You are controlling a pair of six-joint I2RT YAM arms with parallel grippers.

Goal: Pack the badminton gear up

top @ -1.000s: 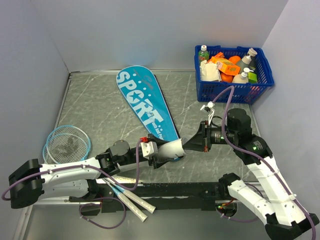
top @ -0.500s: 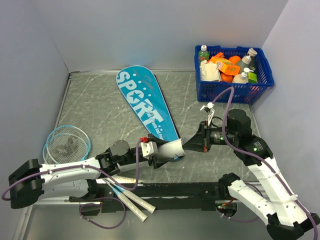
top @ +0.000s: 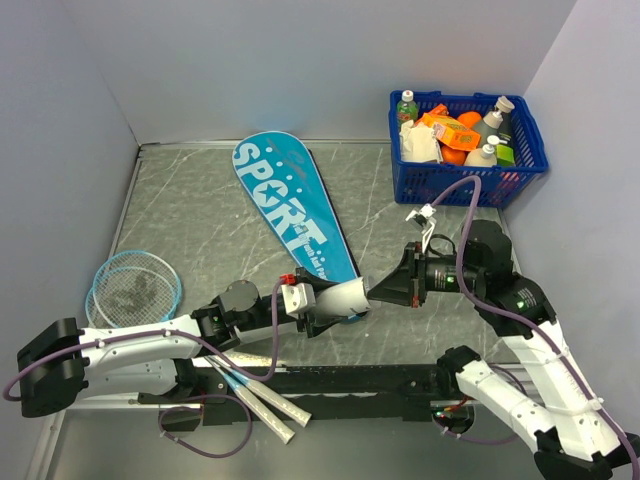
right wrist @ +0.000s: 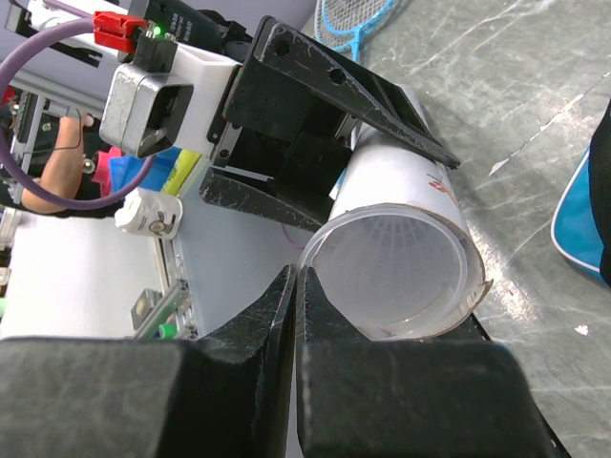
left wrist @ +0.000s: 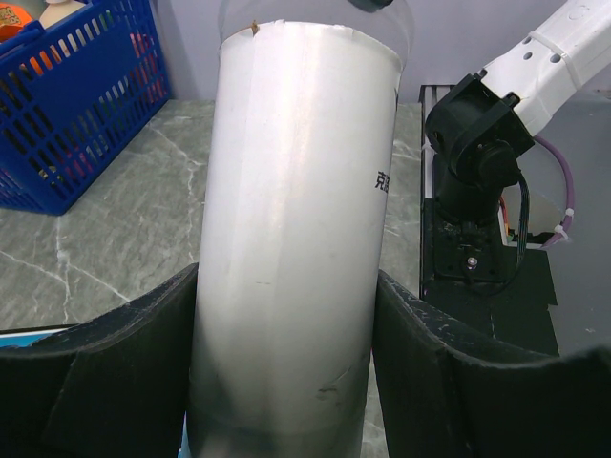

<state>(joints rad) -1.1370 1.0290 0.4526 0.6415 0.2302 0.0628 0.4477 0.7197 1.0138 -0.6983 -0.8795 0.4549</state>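
Observation:
My left gripper (top: pixel 325 305) is shut on a white cardboard tube (top: pixel 345 298), held level above the table's near edge; the tube fills the left wrist view (left wrist: pixel 296 239). Its open end carries a translucent cap (right wrist: pixel 396 277), and a white ribbed shape like the shuttlecock (right wrist: pixel 401 243) shows faintly through it. My right gripper (top: pixel 375 290) is shut, its tips (right wrist: pixel 296 277) pinching the cap's rim. The teal SPORT bag (top: pixel 290 215) lies flat mid-table. Two light-blue rackets lie at the left, heads (top: pixel 130 285) stacked, white handles (top: pixel 265 400) under my left arm.
A blue plastic basket (top: pixel 530 130) full of bottles and groceries stands at the back right corner and shows in the left wrist view (left wrist: pixel 67 105). Grey walls close the table at the back and both sides. The arms' black base rail runs along the near edge.
My right arm's elbow has shifted a little to the right and its cable with it. The right gripper stays at the tube's end. The left arm and tube have not moved.

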